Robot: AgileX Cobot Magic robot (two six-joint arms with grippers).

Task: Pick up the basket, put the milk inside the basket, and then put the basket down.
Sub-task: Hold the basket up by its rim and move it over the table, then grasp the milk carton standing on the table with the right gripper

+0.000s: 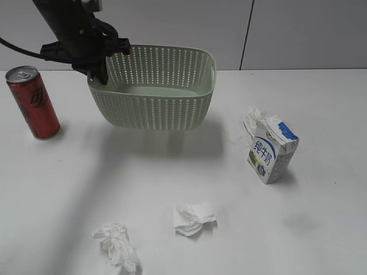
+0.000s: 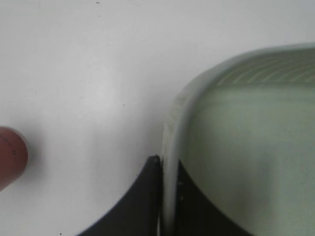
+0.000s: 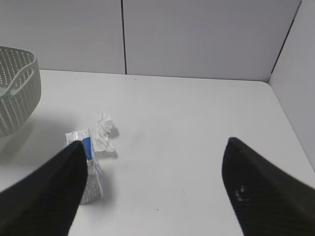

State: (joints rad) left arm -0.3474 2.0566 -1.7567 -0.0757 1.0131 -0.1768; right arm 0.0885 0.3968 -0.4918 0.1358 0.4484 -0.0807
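A pale green perforated basket (image 1: 172, 97) hangs above the table at the back centre, casting a shadow below it. My left gripper (image 1: 100, 74) is shut on its left rim; the left wrist view shows both black fingers (image 2: 168, 169) pinching the basket wall (image 2: 246, 137). A blue and white milk carton (image 1: 273, 150) stands upright on the table at the right. In the right wrist view the carton (image 3: 92, 169) sits partly behind the left finger of my right gripper (image 3: 155, 152), which is open and empty. The basket edge also shows there (image 3: 17, 91). The right arm is out of the exterior view.
A red soda can (image 1: 33, 103) stands at the left; part of its red side shows in the left wrist view (image 2: 11, 156). Crumpled tissues lie behind the carton (image 1: 251, 120), at front centre (image 1: 194, 219) and at front left (image 1: 117, 245). A grey wall runs behind the table.
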